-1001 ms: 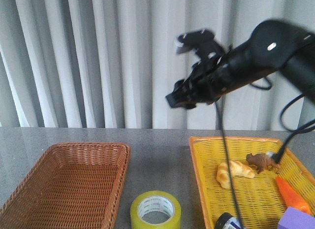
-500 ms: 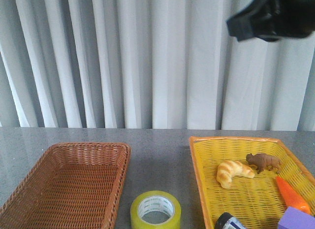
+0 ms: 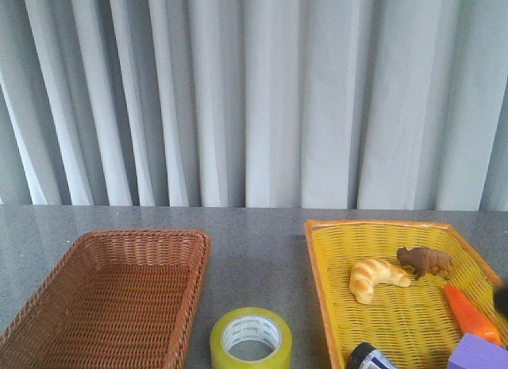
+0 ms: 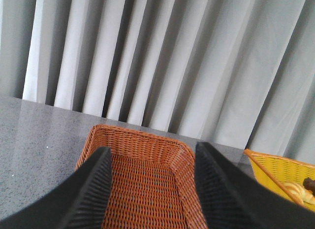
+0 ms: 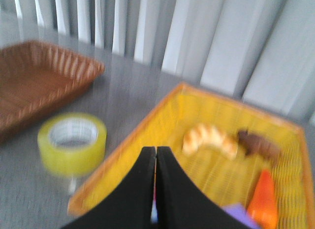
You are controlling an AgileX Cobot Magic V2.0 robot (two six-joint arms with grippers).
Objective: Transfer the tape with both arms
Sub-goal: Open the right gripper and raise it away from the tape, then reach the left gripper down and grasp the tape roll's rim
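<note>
Your tape (image 3: pixel 251 338) is a wide yellow-green roll with a white printed core. It lies flat on the grey table (image 3: pixel 254 250), hole facing up, between the brown basket (image 3: pixel 107 297) and the yellow basket (image 3: pixel 409 305). Your right gripper (image 5: pixel 156 162) has its fingers pressed together on nothing, above the yellow basket's near rim. Your left gripper (image 4: pixel 152 184) is half open and empty over the brown basket. A croissant (image 3: pixel 377 278) lies in the yellow basket.

Front camera faces curtain over table (image 3: pixel 254 242). Wrist cameras look obliquely down from above; all three share brown basket (image 3: pixel 111 294), yellow basket (image 3: pixel 321 282).
</note>
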